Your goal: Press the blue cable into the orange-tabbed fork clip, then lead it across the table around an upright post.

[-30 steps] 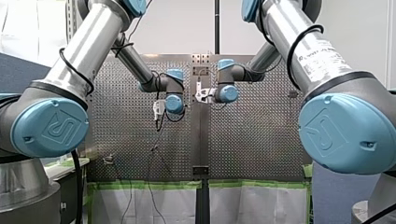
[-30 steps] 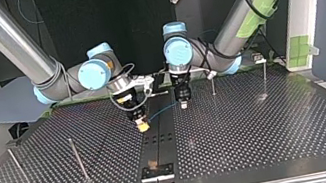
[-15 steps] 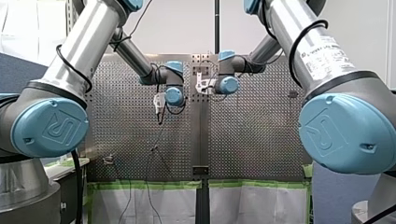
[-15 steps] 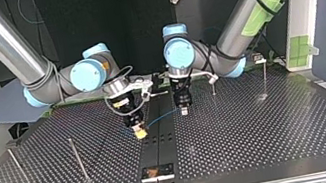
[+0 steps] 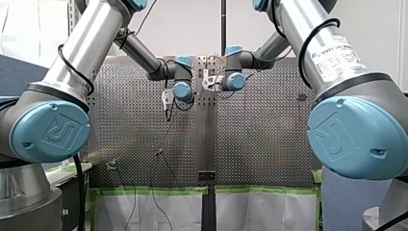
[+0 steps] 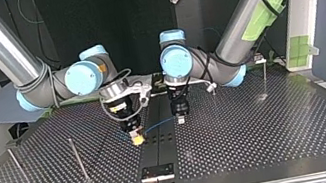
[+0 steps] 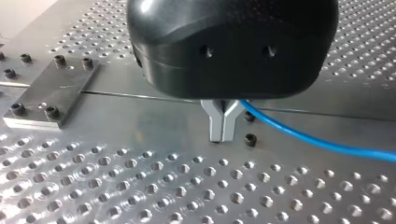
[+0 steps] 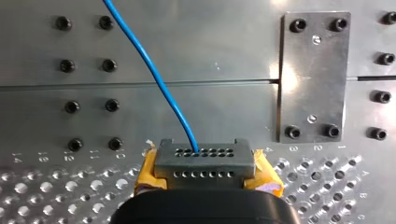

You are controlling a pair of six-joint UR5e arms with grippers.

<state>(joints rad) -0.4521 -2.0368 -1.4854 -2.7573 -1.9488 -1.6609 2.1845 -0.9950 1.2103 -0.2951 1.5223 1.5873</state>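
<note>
Hovering low over a perforated metal table (image 6: 258, 125), beside a bolted plate (image 7: 51, 93), with thin upright posts (image 6: 78, 159) standing well apart. Clenching the blue cable (image 7: 303, 140) in the left gripper (image 7: 222, 133), with metal fingers pressed together. Clenching a dark grey block with holes in the right gripper (image 8: 205, 163), between yellow pads, above the table's middle strip. Hiding the left grip point behind the fingers.
</note>
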